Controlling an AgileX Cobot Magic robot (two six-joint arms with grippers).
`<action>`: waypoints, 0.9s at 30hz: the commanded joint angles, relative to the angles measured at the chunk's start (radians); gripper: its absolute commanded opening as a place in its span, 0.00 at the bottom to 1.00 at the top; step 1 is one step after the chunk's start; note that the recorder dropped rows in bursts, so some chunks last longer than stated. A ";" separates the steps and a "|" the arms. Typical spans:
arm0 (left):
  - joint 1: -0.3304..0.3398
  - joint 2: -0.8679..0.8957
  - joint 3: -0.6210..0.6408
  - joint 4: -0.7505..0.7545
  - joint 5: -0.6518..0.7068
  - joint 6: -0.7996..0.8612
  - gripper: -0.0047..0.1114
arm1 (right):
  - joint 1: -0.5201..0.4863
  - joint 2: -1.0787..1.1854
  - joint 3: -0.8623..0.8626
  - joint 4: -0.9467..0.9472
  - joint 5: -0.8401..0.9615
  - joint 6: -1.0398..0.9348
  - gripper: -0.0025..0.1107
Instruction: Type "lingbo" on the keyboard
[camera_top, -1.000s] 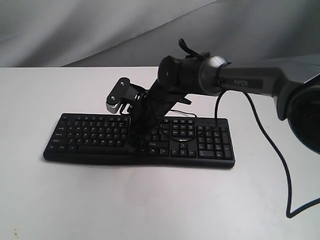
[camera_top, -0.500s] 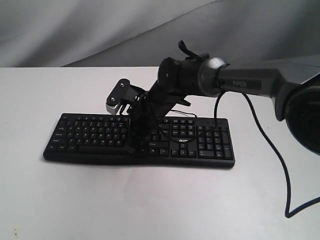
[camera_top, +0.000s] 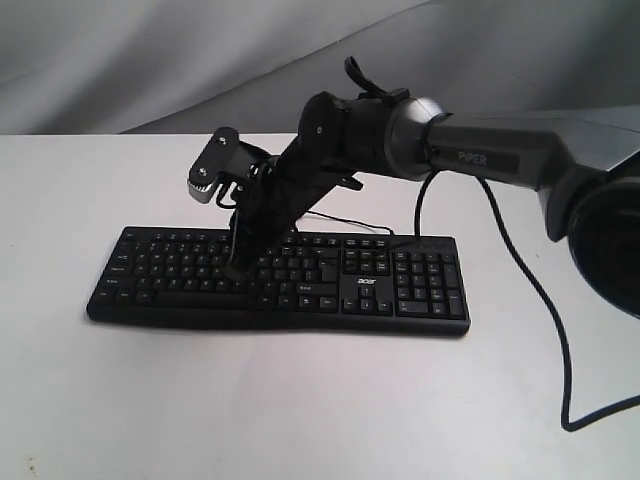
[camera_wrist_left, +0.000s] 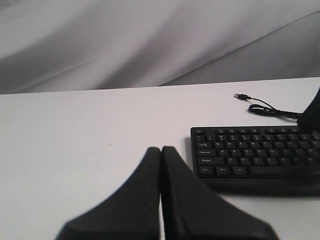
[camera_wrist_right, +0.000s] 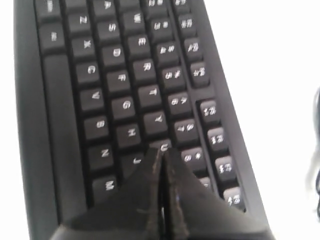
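Observation:
The black keyboard (camera_top: 400, 285) lies flat across the white table (camera_top: 300, 400), with its acer logo to the right of the middle. My right gripper (camera_top: 238, 270) reaches across from the right and points down onto the letter keys left of the middle. In the right wrist view this gripper (camera_wrist_right: 161, 150) is shut, with its tips at the edge of the U key, next to J on the keyboard (camera_wrist_right: 110, 90). I cannot tell whether a key is pressed. My left gripper (camera_wrist_left: 161, 149) is shut and empty above bare table, off the left end of the keyboard (camera_wrist_left: 260, 155).
The keyboard's thin USB cable (camera_wrist_left: 265, 107) lies loose on the table behind it, with its plug free. A thicker black cable (camera_top: 545, 310) hangs from my right arm down to the table at the right. A grey cloth backdrop stands behind the table.
My right gripper has moved left along the keyboard and a little up, from the keys near the middle to those left of it. The keyboard has not shifted.

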 joint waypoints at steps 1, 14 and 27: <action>0.001 -0.004 0.005 -0.004 -0.007 -0.002 0.04 | 0.001 0.024 -0.040 0.015 0.000 -0.007 0.02; 0.001 -0.004 0.005 -0.004 -0.007 -0.002 0.04 | 0.000 0.054 -0.044 -0.008 -0.015 0.010 0.02; 0.001 -0.004 0.005 -0.004 -0.007 -0.002 0.04 | 0.000 0.054 -0.044 -0.042 -0.012 0.034 0.02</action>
